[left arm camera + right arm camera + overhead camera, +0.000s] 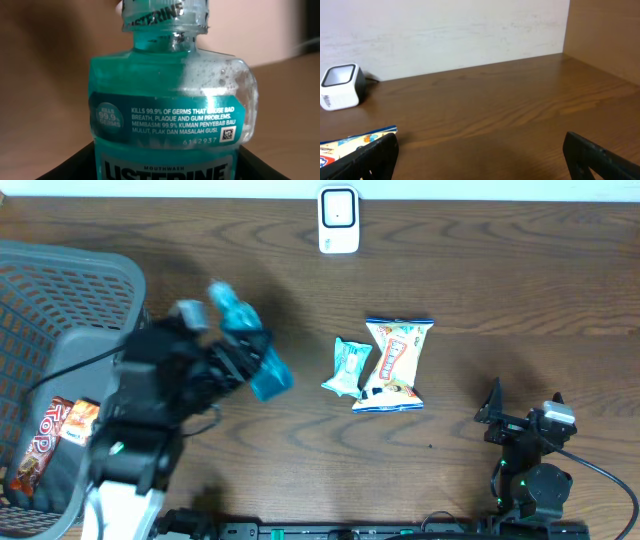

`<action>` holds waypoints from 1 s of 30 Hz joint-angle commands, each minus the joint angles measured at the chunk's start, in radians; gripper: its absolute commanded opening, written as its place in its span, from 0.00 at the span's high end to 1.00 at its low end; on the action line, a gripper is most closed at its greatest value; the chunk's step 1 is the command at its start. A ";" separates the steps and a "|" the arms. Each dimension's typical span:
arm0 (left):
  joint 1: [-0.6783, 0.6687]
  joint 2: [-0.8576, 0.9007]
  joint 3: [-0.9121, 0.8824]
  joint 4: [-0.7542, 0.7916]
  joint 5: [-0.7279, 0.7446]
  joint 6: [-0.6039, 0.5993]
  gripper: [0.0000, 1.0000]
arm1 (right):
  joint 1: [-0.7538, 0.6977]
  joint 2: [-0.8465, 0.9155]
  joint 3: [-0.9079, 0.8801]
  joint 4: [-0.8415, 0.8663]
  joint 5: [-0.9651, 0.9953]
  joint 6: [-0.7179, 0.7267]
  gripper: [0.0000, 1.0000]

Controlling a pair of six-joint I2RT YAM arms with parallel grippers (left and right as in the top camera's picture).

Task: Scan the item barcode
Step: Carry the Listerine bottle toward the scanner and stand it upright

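My left gripper (232, 365) is shut on a teal Listerine mouthwash bottle (250, 345) and holds it above the table, left of centre, cap pointing away. In the left wrist view the bottle (170, 95) fills the frame between the two black fingers (70, 167), with its label and a small square code facing the camera. The white scanner (338, 220) stands at the table's far edge and also shows in the right wrist view as the scanner (340, 86) at far left. My right gripper (522, 415) rests at the front right, open and with nothing between its fingers (595, 155).
A grey basket (60, 280) at the left holds a red snack bar (45, 445). A small teal packet (348, 367) and a white-and-orange snack bag (395, 365) lie mid-table. The snack bag sits well to the left of my right gripper.
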 commanded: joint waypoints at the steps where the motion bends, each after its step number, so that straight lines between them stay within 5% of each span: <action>1: -0.164 0.120 0.034 -0.044 -0.344 0.157 0.69 | -0.008 -0.004 -0.001 -0.003 0.011 0.014 0.01; 10: -0.399 0.508 0.034 -0.009 -0.569 0.224 0.69 | -0.008 -0.004 -0.001 -0.003 0.011 0.015 0.01; 21: -0.479 0.746 0.034 0.113 -0.535 0.220 0.69 | -0.008 -0.004 -0.001 -0.003 0.011 0.014 0.01; 27: -0.494 0.721 0.053 0.103 -0.594 0.232 0.17 | -0.008 -0.004 -0.001 -0.003 0.011 0.014 0.01; 30: -0.489 0.671 0.143 -0.042 -0.665 0.263 0.05 | -0.008 -0.004 -0.001 -0.003 0.011 0.015 0.01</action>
